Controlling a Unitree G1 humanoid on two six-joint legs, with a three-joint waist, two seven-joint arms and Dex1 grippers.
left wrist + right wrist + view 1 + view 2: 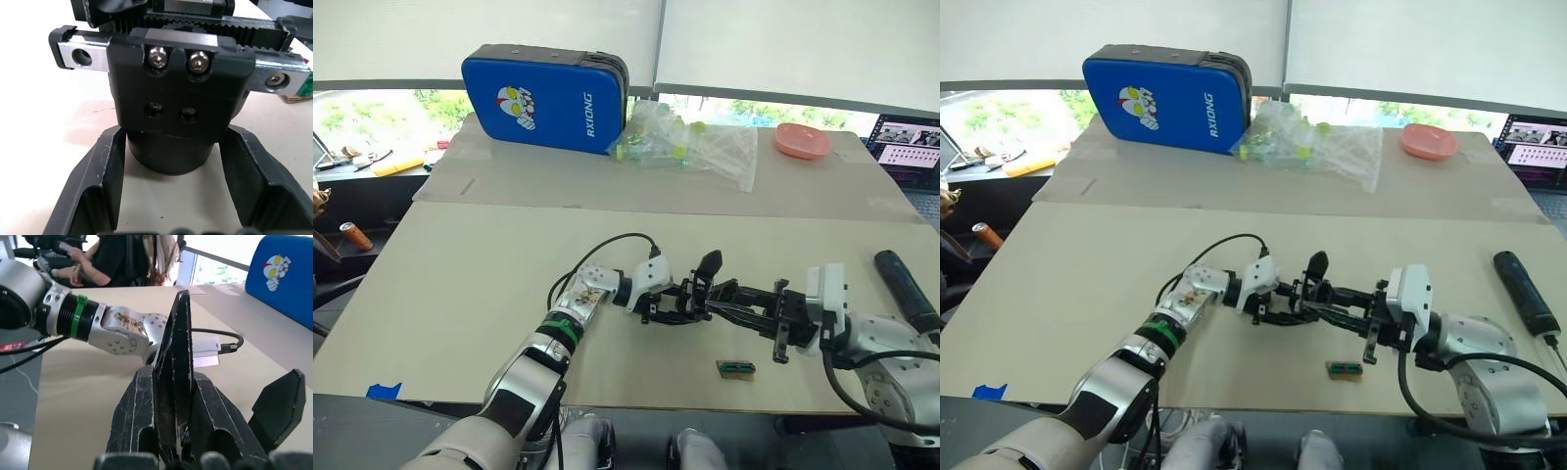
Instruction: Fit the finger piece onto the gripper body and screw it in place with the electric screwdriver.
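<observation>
Fit step in hand: my left gripper (171, 161) clamps gripper body (178, 93) at table centre; right gripper (176, 431) pinches finger piece (175, 362). Next: seat piece on bracket. Electric screwdriver (906, 279) lies far right.

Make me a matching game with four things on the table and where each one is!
Things:
1. gripper body
2. electric screwdriver
3. pink dish
4. blue case

Places:
A. far side of the table, on the robot's right
B. lying near the table's right edge
C. far side of the table, standing on its edge, on the robot's left
D. between the left gripper's fingers

Pairs: 1-D, 2-B, 3-A, 4-C
</observation>
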